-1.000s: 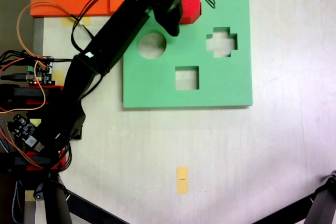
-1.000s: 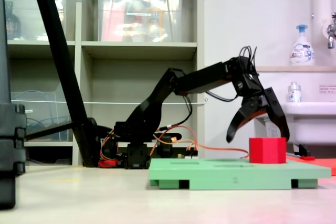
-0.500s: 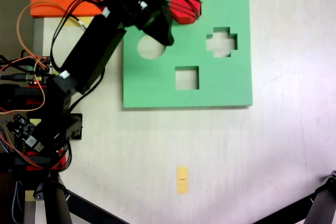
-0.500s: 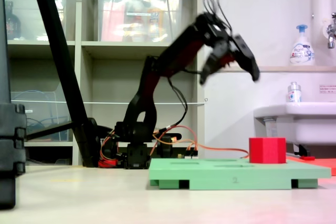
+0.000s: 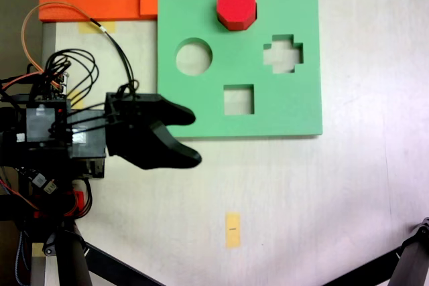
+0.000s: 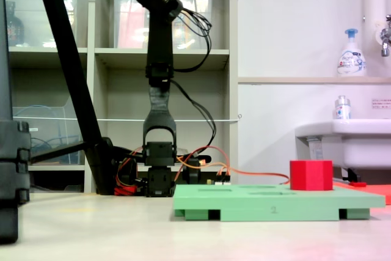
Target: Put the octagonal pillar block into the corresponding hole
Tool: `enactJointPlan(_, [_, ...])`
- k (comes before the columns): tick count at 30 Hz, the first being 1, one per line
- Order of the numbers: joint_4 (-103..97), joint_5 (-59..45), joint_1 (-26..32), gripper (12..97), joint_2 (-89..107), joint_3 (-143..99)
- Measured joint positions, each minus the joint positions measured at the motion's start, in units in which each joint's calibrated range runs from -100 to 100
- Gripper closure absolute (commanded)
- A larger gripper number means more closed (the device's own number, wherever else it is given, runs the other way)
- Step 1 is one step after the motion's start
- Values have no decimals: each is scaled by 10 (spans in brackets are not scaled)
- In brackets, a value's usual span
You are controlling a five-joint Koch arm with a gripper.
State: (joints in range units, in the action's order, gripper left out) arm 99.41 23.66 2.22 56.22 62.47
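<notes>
Octagonal pillar block [image 5: 236, 7] [image 6: 311, 175] stands upright near the far edge of the green foam board [image 5: 288, 108] [image 6: 269, 202]. It protrudes well above the board top in the low fixed view. The corresponding hole is hidden under it; how deep the block sits cannot be told. Round cutout [image 5: 194, 57], cross cutout [image 5: 283, 53] and square cutout [image 5: 238, 99] lie open nearby.

Gripper [image 5: 191, 137] hangs over the board's near-left corner in the top-down fixed view, jaws about half open, holding nothing and touching nothing, well apart from the block.

Change from a second ago: the gripper then straddled the block with jaws parted; the arm [image 6: 159, 90] has since swung back and folded upright over its base on the surface [image 5: 301, 199]. Block unmoved.
</notes>
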Motion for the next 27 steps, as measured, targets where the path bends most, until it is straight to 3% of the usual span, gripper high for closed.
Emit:
enactJointPlan(6, [-101, -41, -23, 531, 187, -385])
enactJointPlan(12, [-472, -103, -4, 531, 380, -922])
enactJointPlan(21, [-1073, -179, -12, 575, 425, -1537])
enactJointPlan(27, [-1167, -202, -15, 579, 430, -1614])
